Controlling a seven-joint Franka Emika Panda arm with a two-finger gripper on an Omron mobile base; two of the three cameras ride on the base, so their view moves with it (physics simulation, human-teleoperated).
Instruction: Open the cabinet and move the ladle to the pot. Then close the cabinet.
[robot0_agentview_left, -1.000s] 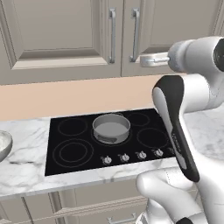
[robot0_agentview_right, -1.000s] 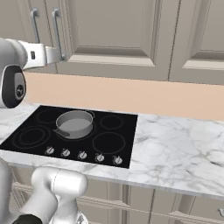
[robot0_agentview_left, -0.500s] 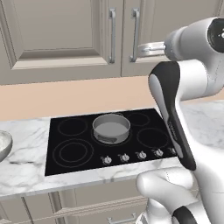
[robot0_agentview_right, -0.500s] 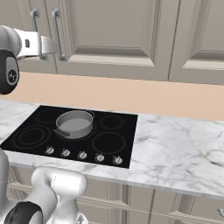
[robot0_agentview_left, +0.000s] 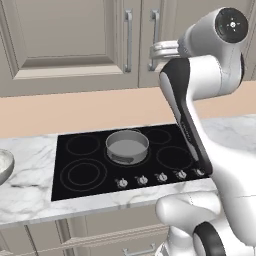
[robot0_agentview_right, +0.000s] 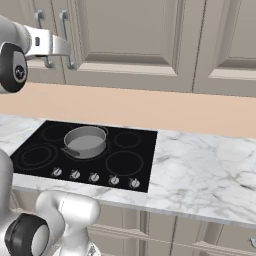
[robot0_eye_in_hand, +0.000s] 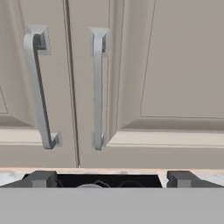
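Since a second ago the gripper (robot0_eye_in_hand: 108, 178) has risen toward the shut cabinet (robot0_agentview_left: 65, 45), fingers spread wide and empty. Opening is the step in hand: next it must close on the right door handle (robot0_eye_in_hand: 99, 87); the pot (robot0_agentview_left: 127, 145) waits on the stove.

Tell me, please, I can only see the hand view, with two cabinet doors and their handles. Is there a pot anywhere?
Observer: Yes, a grey pot sits near the middle of the black cooktop, below the doors.
Operator: Is something inside it?
Observer: No, it looks empty.
Operator: What else is down there?
Observer: A whitish bowl on the marble counter, left of the cooktop.
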